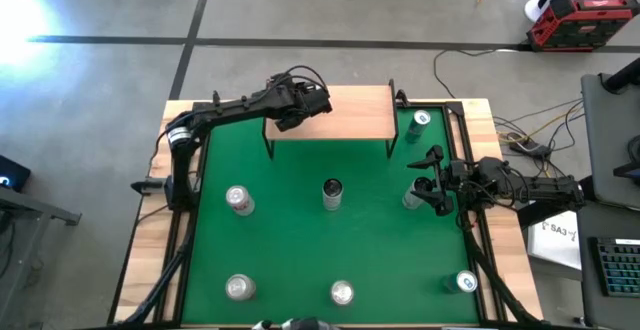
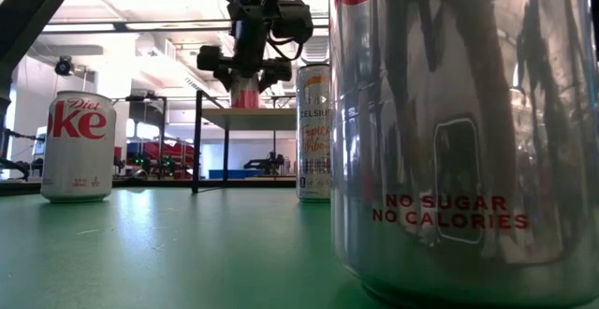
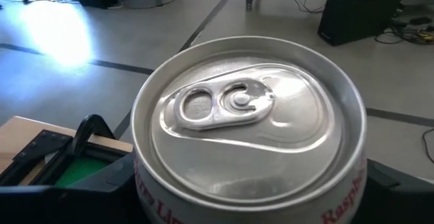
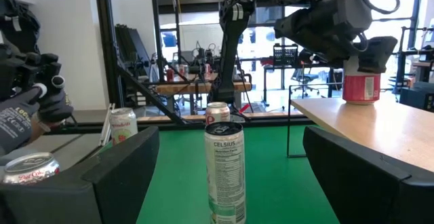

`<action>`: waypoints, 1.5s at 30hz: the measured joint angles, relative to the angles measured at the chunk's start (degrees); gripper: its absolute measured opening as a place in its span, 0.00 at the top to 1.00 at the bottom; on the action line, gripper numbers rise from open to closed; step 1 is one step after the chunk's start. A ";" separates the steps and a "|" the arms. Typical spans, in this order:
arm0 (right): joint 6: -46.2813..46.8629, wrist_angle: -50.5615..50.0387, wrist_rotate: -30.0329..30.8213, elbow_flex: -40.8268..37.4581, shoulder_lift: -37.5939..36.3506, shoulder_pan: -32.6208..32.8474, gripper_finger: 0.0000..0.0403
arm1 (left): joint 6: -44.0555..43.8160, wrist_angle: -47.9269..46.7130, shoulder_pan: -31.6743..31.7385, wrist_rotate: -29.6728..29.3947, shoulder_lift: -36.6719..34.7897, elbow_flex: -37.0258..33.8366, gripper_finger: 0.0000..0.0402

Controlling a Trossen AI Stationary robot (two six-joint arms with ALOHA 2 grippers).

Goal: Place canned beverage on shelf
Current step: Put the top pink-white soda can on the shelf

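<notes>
Placement step: left gripper (image 1: 298,105) clamped around red can (image 4: 361,87), resting on or just above shelf (image 1: 350,115)'s left end; next, opening fingers and lifting clear.

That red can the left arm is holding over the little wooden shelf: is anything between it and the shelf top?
Nothing visible. The left gripper holds the red can at the shelf board's left end, its base at or just above the bare wood. No other can stands on the board; the teal-topped can stands beside it.
</notes>
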 joint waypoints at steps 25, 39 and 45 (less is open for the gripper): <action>0.00 0.01 0.00 0.00 0.00 0.00 0.11 | 7.66 6.27 1.42 0.33 0.00 0.00 0.28; 0.00 0.02 0.00 0.00 0.00 0.02 0.11 | 8.43 5.50 0.71 -0.23 0.00 0.02 0.17; 0.00 0.02 0.00 0.00 0.00 0.02 0.11 | 8.22 4.57 -0.41 -0.16 -0.34 0.02 0.11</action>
